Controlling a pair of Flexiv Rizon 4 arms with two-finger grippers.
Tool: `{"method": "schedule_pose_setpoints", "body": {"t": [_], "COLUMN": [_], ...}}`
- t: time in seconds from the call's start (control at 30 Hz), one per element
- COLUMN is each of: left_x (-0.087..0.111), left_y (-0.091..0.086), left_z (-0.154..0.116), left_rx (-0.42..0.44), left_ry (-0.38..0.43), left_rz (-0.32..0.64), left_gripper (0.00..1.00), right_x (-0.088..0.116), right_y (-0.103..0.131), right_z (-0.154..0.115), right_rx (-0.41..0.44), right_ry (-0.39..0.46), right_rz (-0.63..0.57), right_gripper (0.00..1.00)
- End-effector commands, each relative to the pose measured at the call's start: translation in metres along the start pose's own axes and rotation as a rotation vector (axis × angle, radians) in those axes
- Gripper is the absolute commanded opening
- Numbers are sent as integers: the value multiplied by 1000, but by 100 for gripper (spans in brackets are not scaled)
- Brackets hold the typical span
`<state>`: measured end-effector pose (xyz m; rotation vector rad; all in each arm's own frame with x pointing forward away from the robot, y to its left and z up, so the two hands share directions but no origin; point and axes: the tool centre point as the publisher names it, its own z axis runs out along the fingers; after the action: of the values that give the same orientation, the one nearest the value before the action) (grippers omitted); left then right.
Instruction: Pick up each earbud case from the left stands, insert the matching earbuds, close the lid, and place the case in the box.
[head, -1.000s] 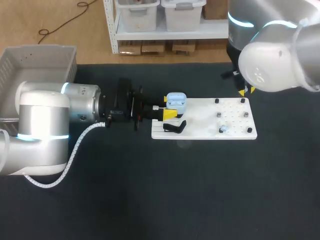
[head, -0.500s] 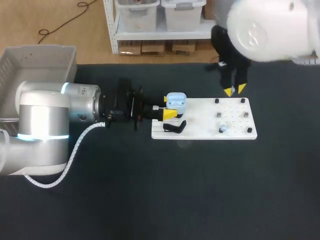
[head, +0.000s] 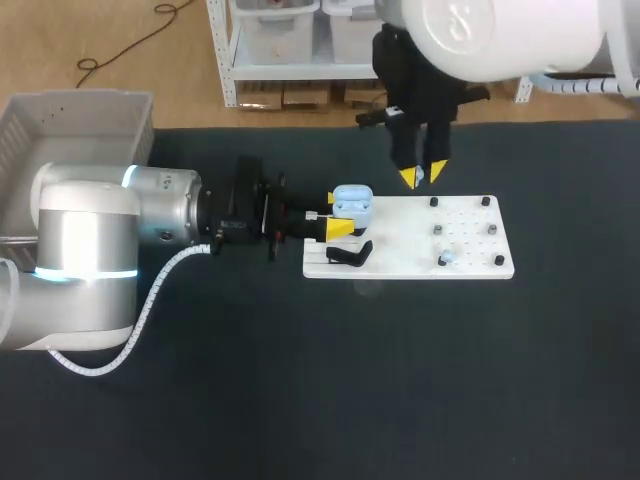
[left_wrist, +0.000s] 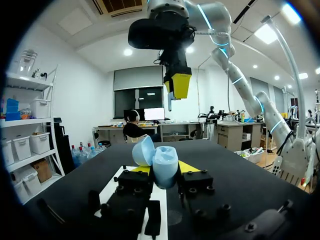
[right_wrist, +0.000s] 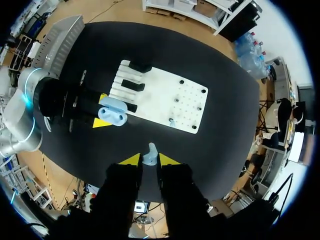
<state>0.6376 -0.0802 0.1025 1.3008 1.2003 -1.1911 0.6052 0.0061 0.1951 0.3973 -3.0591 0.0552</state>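
Observation:
A light blue earbud case (head: 352, 203) with its lid (left_wrist: 143, 151) swung open is held at the left end of the white board (head: 420, 250). My left gripper (head: 335, 213) is shut on it from both sides; in the left wrist view the case (left_wrist: 162, 165) sits between the yellow tips. High above the board's back edge, my right gripper (head: 423, 175) points down. It is shut on a small pale earbud (right_wrist: 150, 154) pinched between its tips. From the right wrist view, the case (right_wrist: 113, 113) lies ahead of and below that gripper (right_wrist: 145, 159).
A black stand (head: 350, 255) sits on the board's left end beside the case. Several small pegs and another pale earbud (head: 447, 257) stand on the board's right half. A grey bin (head: 60, 130) is at the table's far left.
My right arm has swung left from beyond the board's right back corner to above its back edge, nearer the case. The left arm and case have not moved.

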Motion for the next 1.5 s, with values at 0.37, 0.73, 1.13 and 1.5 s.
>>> {"method": "schedule_pose_setpoints", "body": {"t": [0.37, 0.73, 1.13, 1.5], "left_x": [1, 1, 1, 1], "left_y": [1, 1, 1, 1], "left_z": [0, 0, 0, 0], "left_rx": [2, 2, 2, 2], "left_ry": [-1, -1, -1, -1], "left_rz": [0, 0, 0, 0], "left_gripper": [0, 0, 0, 0], "right_x": [-4, -23, -25, -27], "right_y": [11, 33, 48, 58], "right_z": [3, 6, 14, 23], "right_rx": [-10, -100, -79, -78], "right_ry": [21, 125, 90, 77], "right_rz": [55, 249, 317, 293], "right_gripper": [0, 0, 0, 0]}}
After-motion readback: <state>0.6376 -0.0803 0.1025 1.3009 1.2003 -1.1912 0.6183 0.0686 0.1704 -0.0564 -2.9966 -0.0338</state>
